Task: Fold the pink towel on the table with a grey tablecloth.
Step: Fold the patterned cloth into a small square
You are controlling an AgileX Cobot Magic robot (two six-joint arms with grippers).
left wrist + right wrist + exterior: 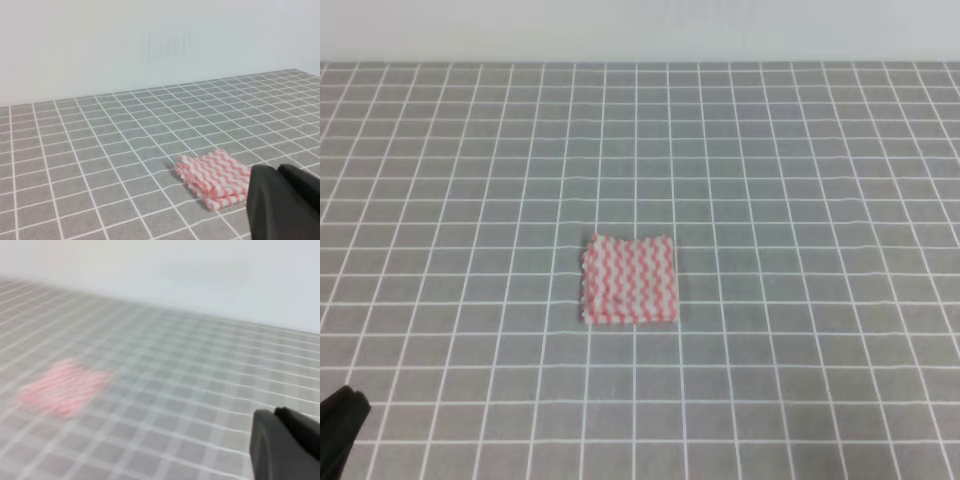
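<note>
Towel location: the pink towel [628,280] lies flat on the table with a grey tablecloth [800,180], near the middle of the exterior high view, a little toward the near edge.

Towel condition: it reads as a compact, roughly square packet. In my left wrist view [214,178] stacked layers show along its near edge, so I judge it already folded, at least twice.

Progress: folding looks done or all but done. All that seems left is to check the layers sit square; I see no loose corner.

Orientation: the packet's edges run close to the grid lines, with the stripes running near-to-far. It is nearly square, so any long axis is slight; I cannot tell which way it runs.

Left gripper: my left gripper [285,200] is well apart from the towel, at the near left corner of the table. Only dark finger bodies show; I cannot tell how wide they stand. It holds nothing I can see.

Right gripper: my right gripper [287,442] is out of the exterior view. Its own view is blurred, the towel [62,387] a pink smear to its left. Opening: cannot tell.
</note>
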